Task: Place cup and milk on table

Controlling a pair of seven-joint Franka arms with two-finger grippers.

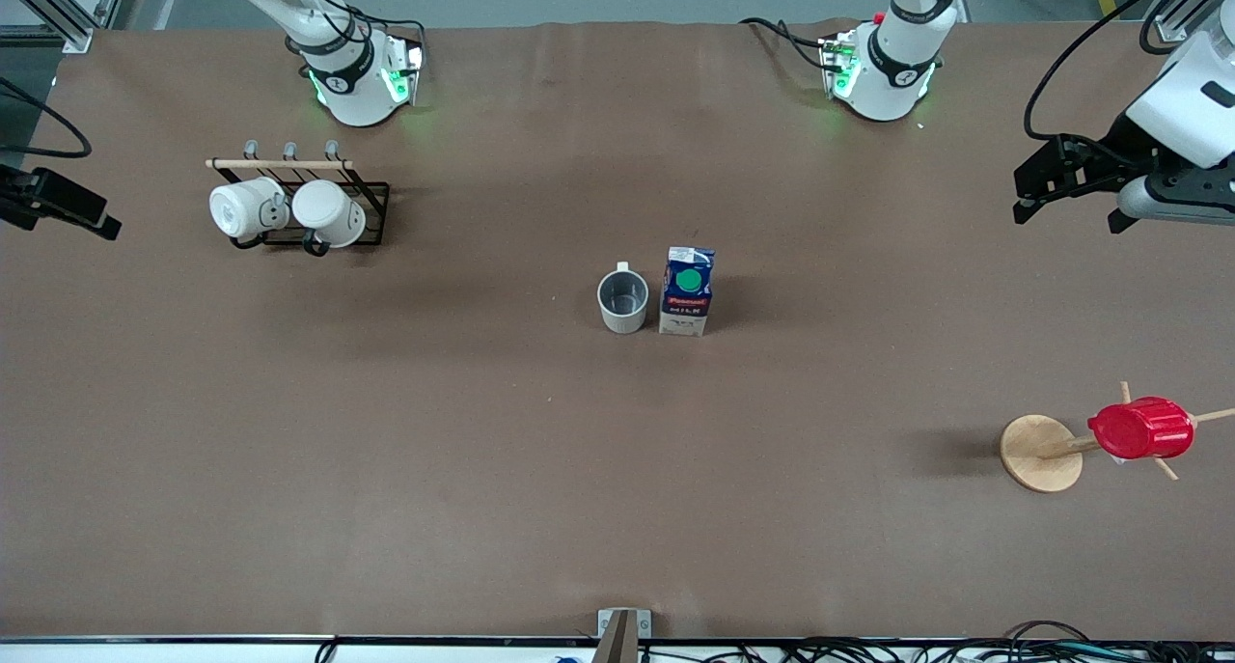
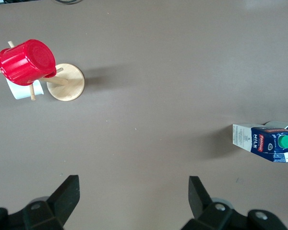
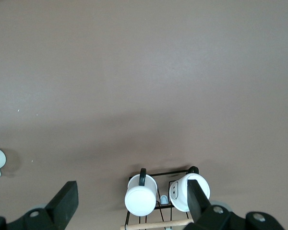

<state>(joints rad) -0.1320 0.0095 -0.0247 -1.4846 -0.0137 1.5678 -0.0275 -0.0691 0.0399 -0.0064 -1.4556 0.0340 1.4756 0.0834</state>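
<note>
Across the whole scene stretches the table (image 1: 482, 451), a broad matte brown sheet that carries everything else. Over its edge at my left arm's end hangs my left gripper (image 1: 1071, 195), fingers spread wide and holding nothing; its wrist view shows both dark fingers (image 2: 67, 191) well apart over bare brown surface. My right gripper (image 1: 58, 205) hangs over the table's edge at my right arm's end, and its wrist view shows its fingers (image 3: 67, 196) just as widely parted and empty. Next in size is the black wire rack (image 1: 367, 214) with a wooden rail, near my right arm's base, carrying two white mugs (image 1: 328, 211) side by side. Toward my left arm's end, nearer the front camera, a wooden peg stand (image 1: 1040, 453) with a round base holds a red ribbed cup (image 1: 1140, 428) tipped on one of its pegs. The milk (image 1: 687, 291) stands upright on the table about midway between my two arms, green cap showing, red label on its blue and white side. The cup (image 1: 623, 301) stands upright just beside it, toward my right arm's end, grey interior open upward, with a narrow gap between the two.
</note>
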